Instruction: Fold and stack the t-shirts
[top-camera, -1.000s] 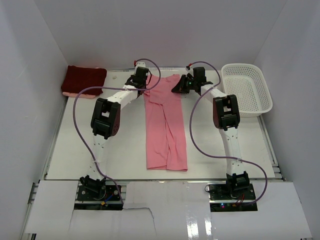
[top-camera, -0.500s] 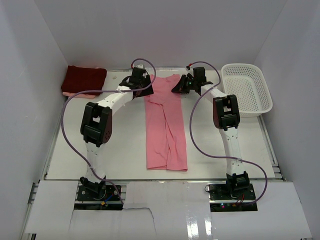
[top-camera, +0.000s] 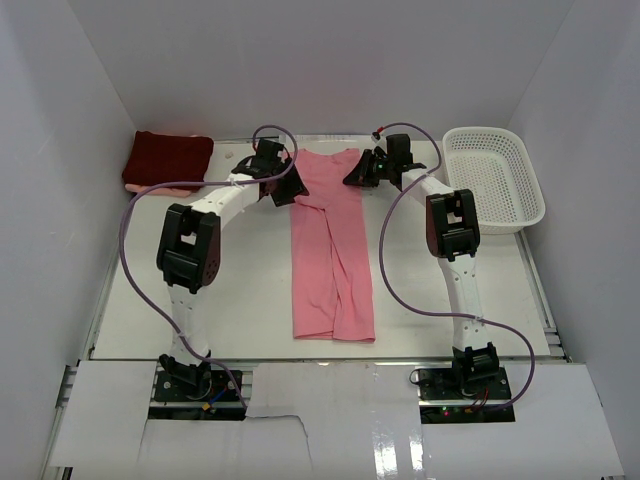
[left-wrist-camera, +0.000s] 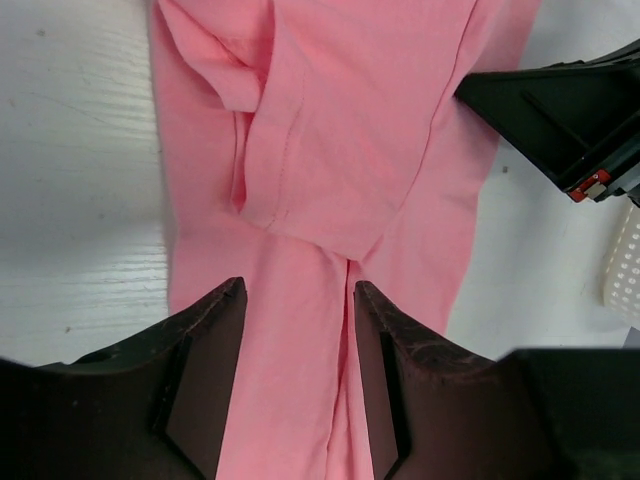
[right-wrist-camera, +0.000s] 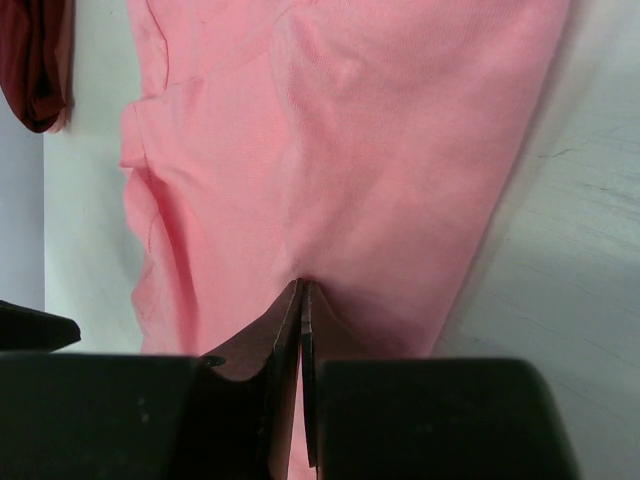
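White mesh basket (top-camera: 530, 196) is set at the far right and the folded maroon t-shirt (top-camera: 168, 158) in the far-left corner, both clear of the arms. Bare table (top-camera: 220, 300) is left on either side of the pink t-shirt (top-camera: 330, 250), laid mid-table as a narrow strip, long axis near-to-far, sleeves far. Left gripper (left-wrist-camera: 298, 290) is held jaws apart over its far-left part; right gripper (right-wrist-camera: 301, 287) is pinched onto its far-right edge.

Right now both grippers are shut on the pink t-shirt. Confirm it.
Wrong for one: the left gripper is open, its jaws apart over the pink t-shirt, as the left wrist view shows. The right gripper is shut on it.
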